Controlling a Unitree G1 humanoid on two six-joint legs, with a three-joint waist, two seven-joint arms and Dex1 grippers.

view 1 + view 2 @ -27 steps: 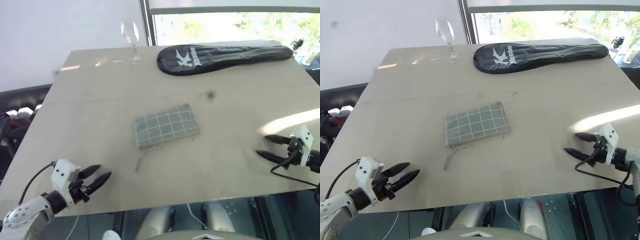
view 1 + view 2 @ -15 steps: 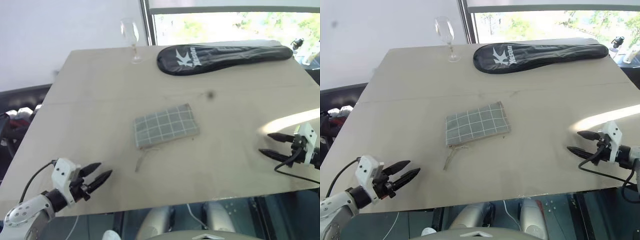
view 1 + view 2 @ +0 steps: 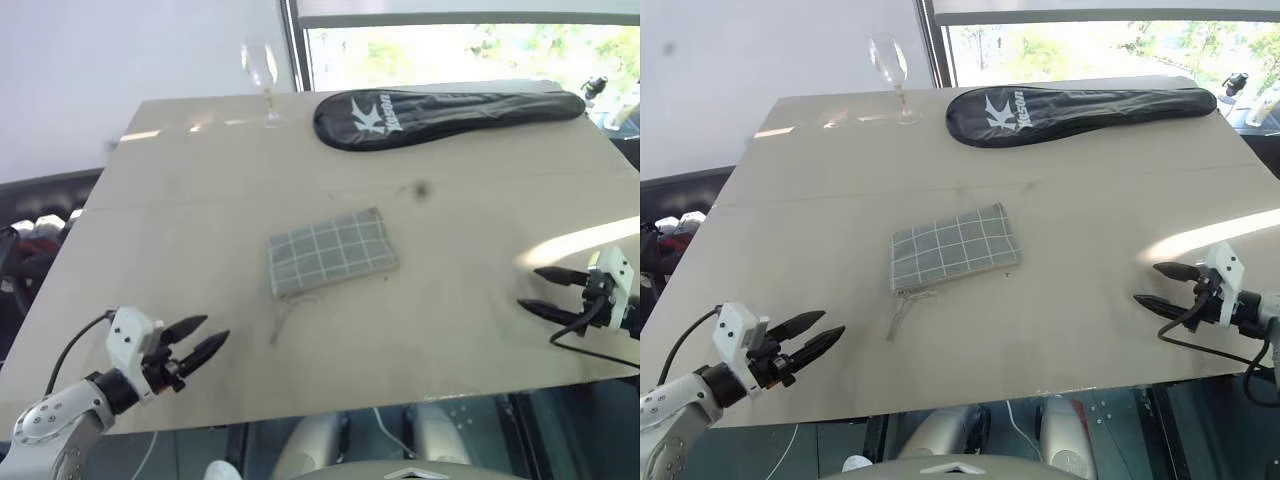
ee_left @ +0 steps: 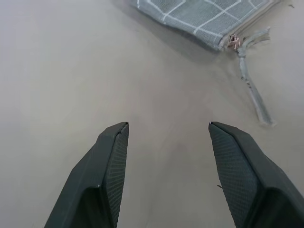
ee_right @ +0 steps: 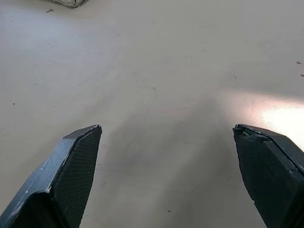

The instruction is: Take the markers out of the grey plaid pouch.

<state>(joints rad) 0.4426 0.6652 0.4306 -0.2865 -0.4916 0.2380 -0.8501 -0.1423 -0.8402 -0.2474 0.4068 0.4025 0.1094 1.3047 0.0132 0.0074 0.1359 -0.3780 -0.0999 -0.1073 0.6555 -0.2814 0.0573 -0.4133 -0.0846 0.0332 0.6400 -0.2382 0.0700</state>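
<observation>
pouch (image 3: 331, 252) flat mid-surface (image 3: 470, 210), closed | left gripper (image 3: 205, 337) open, empty, near front-left edge | right gripper (image 3: 542, 292) open, empty

Cloth on a matt tabletop

The pouch (image 3: 331, 251) is woven cloth, soft and matt, with a frayed strap (image 4: 251, 80). The table (image 3: 180, 230) looks smooth, faintly sheeny at upper left. The black cover (image 3: 440, 112) shows a slight synthetic gloss, the glass (image 3: 890, 70) is clear, and the fingers (image 4: 107, 171) are textured matt rubber.
</observation>
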